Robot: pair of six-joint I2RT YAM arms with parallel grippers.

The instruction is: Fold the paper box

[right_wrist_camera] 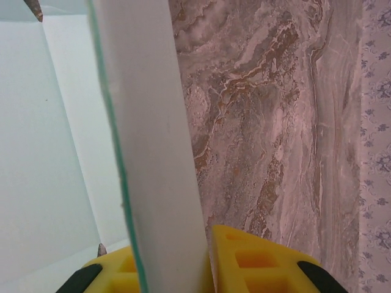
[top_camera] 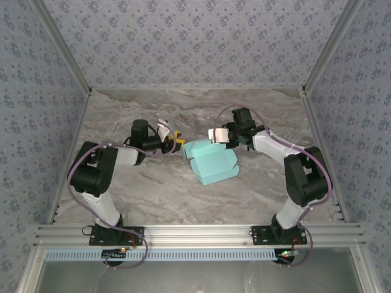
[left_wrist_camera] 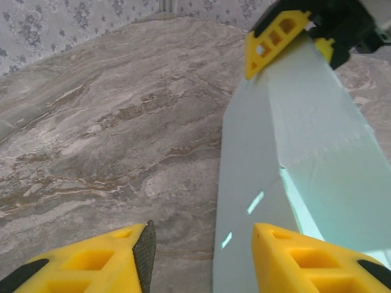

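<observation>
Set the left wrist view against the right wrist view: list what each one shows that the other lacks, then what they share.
Left wrist view's extra: the left gripper, its fingers apart with the near end of the paper box reaching in between them, and the right gripper clamped on the box's far end.
Right wrist view's extra: a box wall seen edge-on, pinched between the right gripper's own fingers, with the box's pale inside beside it.
Shared: the paper box, the marbled tabletop and the patterned wall.
</observation>
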